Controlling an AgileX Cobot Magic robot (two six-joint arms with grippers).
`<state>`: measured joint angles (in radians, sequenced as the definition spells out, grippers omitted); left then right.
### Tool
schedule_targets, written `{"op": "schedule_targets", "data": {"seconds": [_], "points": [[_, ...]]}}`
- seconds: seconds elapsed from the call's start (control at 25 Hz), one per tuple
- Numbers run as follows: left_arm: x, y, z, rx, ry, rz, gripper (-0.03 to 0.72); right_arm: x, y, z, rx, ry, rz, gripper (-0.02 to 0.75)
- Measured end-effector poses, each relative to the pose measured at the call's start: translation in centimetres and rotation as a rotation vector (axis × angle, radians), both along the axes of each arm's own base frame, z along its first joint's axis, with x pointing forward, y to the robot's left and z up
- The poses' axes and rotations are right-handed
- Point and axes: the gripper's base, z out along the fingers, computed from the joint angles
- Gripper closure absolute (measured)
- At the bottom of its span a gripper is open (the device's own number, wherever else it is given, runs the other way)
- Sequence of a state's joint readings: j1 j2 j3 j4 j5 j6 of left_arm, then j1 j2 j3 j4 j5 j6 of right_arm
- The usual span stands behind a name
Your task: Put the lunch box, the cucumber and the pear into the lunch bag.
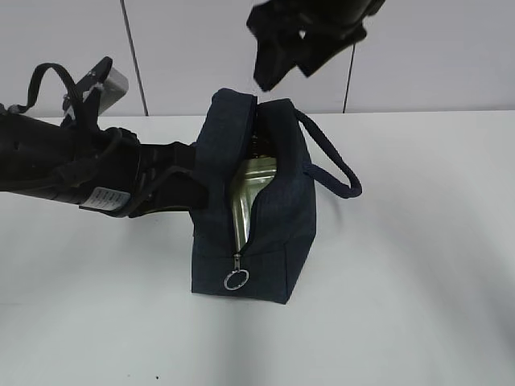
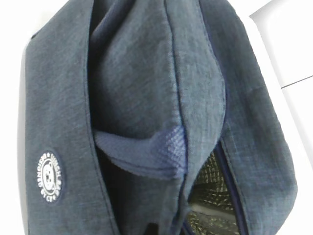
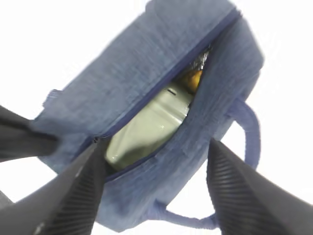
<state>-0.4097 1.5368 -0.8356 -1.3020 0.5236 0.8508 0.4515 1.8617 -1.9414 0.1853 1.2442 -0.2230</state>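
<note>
The navy lunch bag (image 1: 282, 233) stands mid-table with its zipper open. The lunch box's sage-green lid (image 1: 253, 193) shows in the opening, also in the right wrist view (image 3: 146, 129). A bit of the yellow-orange pear (image 3: 195, 77) shows behind it, deeper in the bag. The cucumber is hidden. My left gripper (image 1: 191, 173) is pressed into the bag's left wall and appears shut on the fabric; the left wrist view shows the bag's side with its round badge and the foil lining in the opening. My right gripper (image 1: 290, 48) hangs above the bag, open and empty, with its fingers (image 3: 73, 196) spread wide.
The bag's padded loop handle (image 1: 334, 165) sticks out to the right. The silver ring zipper pull (image 1: 236, 279) hangs at the bag's near end. The white table (image 1: 418, 305) lies around it, with a pale wall behind.
</note>
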Motion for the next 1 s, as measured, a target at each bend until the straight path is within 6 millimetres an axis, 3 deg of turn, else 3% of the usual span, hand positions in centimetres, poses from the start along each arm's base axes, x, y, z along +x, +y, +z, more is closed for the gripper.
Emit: {"op": "schedule_targets", "data": {"seconds": [0.24,0.4,0.56,0.72,1.0], "points": [[0.0,0.0,0.0,0.0,0.0,0.0,0.703,-5.2,-2.4,5.6,0.067,-0.108,0.001,0.239],[0.0,0.0,0.0,0.0,0.0,0.0,0.703,-9.2,-4.3,6.2,0.085,-0.09,-0.026,0.241],[0.0,0.0,0.0,0.0,0.0,0.0,0.703,-13.3,-6.0,4.9,0.136,-0.065,-0.07,0.241],[0.0,0.0,0.0,0.0,0.0,0.0,0.703,-16.5,-7.0,1.6,0.238,-0.046,-0.107,0.241],[0.0,0.0,0.0,0.0,0.0,0.0,0.703,-18.5,-6.8,-5.6,0.424,0.07,-0.198,0.252]]}}
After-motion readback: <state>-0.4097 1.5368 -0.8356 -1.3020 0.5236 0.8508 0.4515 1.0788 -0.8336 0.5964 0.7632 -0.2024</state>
